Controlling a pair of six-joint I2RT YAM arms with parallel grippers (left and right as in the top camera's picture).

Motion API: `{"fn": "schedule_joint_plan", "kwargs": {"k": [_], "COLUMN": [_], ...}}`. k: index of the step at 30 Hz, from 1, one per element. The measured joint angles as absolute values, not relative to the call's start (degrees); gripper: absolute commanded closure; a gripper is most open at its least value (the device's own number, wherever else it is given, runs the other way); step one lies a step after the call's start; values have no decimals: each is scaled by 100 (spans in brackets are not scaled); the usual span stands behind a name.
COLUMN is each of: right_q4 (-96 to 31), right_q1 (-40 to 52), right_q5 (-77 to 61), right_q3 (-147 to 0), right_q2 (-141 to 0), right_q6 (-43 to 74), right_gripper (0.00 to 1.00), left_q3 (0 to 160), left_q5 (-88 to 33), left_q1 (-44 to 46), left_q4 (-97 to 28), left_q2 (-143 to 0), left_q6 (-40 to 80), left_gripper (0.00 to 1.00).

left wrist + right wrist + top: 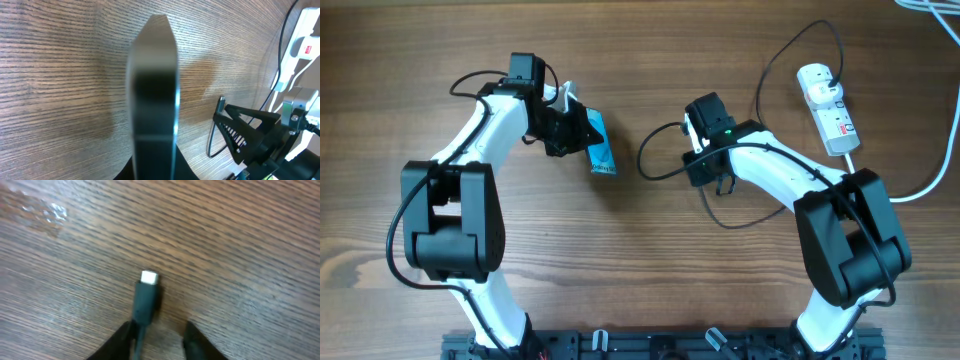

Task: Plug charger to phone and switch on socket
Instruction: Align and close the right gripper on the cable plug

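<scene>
My left gripper is shut on the phone, whose turquoise face shows in the overhead view. In the left wrist view the phone stands edge-on, lifted off the table. The charger is a thin black cable looping from the socket at the far right. Its metal-tipped plug lies on the wood just ahead of my right gripper. The right fingers are apart, and the cable runs along the inside of the left finger. The socket also shows in the left wrist view.
A thick white cord runs from the socket along the table's right edge. Black cable loops lie under the right arm. The right arm's gripper shows in the left wrist view, close to the phone.
</scene>
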State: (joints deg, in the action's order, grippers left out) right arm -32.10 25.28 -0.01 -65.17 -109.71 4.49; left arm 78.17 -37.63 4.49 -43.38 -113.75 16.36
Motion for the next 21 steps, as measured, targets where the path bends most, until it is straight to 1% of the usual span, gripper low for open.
{"fn": "schedule_joint_plan", "kwargs": {"k": [1,4,9,10,12,15,16,17,18,20,21], "right_q4": [-3205,-3173,-3118,-3109,-2998,-2775,-2755,-2749,-2720,-2683,-2665], "right_q1": [2528,2528,2528,2530,2539,2630,2633,2633,2630,2630,2633], "right_q5": [-62,-165,-169,-165,-239,-167,-165,-161,-137,-34,19], "right_q3": [-6517,-6517,-6501,-6501,-6495,-6486,-6484,-6484,-6484,-6484,-6482], "right_q2": [-10973,-10980,-10982,-10982,-10982,-10993,-10997,-11000,-11004,-11017,-11021], "right_q6": [460,620,1039,1107,1256,1282,1282,1280,1284,1328,1369], "right_gripper": [78,96,96,74,64,64,66,71,73,72,65], "left_q3": [7817,7817,7817,7817,7817,7817,7817,7817,7817,7815,7817], "left_q5": [-3763,-3763,-3763,-3763,-3763,-3763,-3763,-3763,-3763,-3763,-3763], "left_q1": [449,449,449,449,449,449,449,449,449,449,449], "left_q4": [-4340,-4340,-4340,-4340,-4340,-4340,-4340,-4340,-4340,-4335,-4335], "left_q2": [-11375,-11375,-11375,-11375,-11375,-11375,-11375,-11375,-11375,-11375,-11375], "left_q6": [1636,1636,1636,1636,1636,1636,1636,1636,1636,1636,1636], "left_gripper": [93,93,94,94,94,94,94,94,94,94,94]}}
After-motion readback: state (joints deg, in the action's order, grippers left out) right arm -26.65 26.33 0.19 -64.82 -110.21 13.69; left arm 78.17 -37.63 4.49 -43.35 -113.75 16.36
